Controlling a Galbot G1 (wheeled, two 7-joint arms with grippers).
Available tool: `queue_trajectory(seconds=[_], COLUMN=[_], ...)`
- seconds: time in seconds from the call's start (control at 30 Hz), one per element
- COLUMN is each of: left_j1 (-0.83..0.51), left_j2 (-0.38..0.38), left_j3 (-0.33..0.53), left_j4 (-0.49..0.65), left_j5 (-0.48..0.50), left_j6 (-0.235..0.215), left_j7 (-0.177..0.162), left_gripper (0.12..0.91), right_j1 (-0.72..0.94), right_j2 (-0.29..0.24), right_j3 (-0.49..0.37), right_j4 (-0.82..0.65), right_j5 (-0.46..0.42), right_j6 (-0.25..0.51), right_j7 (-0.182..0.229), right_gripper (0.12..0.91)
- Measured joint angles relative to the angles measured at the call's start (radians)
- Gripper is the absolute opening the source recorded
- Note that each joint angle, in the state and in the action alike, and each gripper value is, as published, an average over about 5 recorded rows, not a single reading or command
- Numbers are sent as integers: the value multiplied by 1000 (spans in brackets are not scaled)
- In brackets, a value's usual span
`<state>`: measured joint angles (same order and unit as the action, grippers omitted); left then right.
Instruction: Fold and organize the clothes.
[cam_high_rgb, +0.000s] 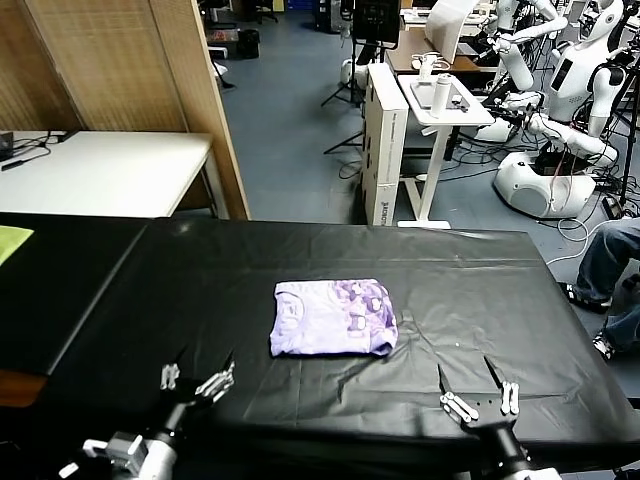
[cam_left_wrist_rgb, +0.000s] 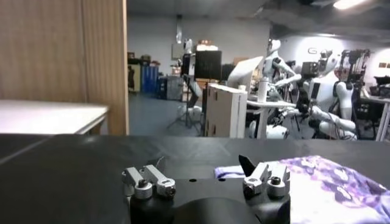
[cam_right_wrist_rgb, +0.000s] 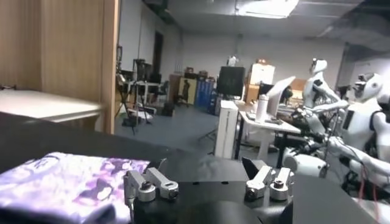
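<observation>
Looking at a folded T-shirt (cam_high_rgb: 333, 318) mid-table (cam_high_rgb: 480, 290); left gripper (cam_high_rgb: 197, 379) and right gripper (cam_high_rgb: 480, 397) wide open, empty. We'd judge folding done, tidy placement next.

Your left hand (cam_high_rgb: 197, 380) and right hand (cam_high_rgb: 480, 403) look alike: each has two slim black pointed fingers hinged on short silver links with round screw heads, set on a rounded black base. In the head view, silver-grey wrist joints sit behind them.
</observation>
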<state>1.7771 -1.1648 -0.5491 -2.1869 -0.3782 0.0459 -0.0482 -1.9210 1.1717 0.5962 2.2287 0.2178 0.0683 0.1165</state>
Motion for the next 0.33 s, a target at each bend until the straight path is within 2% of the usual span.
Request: queue_trajectory(seconds=[0.33], left_j1=[67], left_j2=[-9], left_j3=[-23], left_j4=[-5], left_j5=[18], left_j6=[-7], left_j7=[15], left_gripper=[907], right_j1=[-47], right_j2=[18], right_j3=[-27], right_j4=[-5], right_j5=[-17], right_j6=[-3], right_j7=[3], right_gripper=[907])
